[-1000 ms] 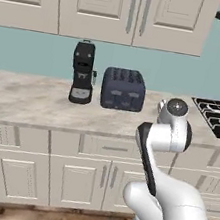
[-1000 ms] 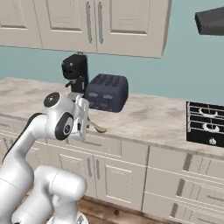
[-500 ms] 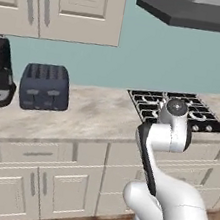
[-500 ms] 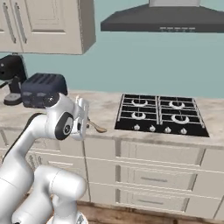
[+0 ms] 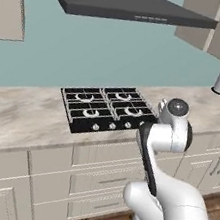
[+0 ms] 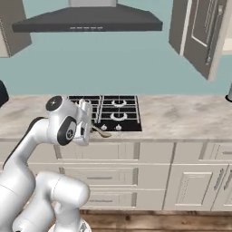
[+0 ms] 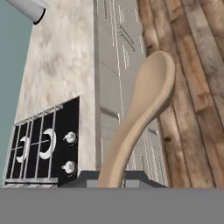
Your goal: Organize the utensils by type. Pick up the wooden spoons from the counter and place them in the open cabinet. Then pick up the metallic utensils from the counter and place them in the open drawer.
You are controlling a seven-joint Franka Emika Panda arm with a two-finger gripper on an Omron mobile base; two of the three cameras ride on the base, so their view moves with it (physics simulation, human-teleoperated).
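My pincer (image 6: 89, 129) is clamped on the handle of a pale tan wooden spoon (image 7: 139, 116), smooth, with an oval bowl, carried in the air before the grey panelled fronts. Beyond: marbled beige stone table (image 6: 181, 118), black gas hob (image 6: 113, 111) with ring burners, dark hood (image 5: 134, 7), open cabinet door (image 6: 197, 31).

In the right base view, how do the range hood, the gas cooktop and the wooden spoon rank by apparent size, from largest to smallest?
1. Range hood, the widest.
2. Gas cooktop, clearly narrower than the hood.
3. Wooden spoon, by far the smallest. It is held in the hand nearer the camera, and it looks tiny all the same.
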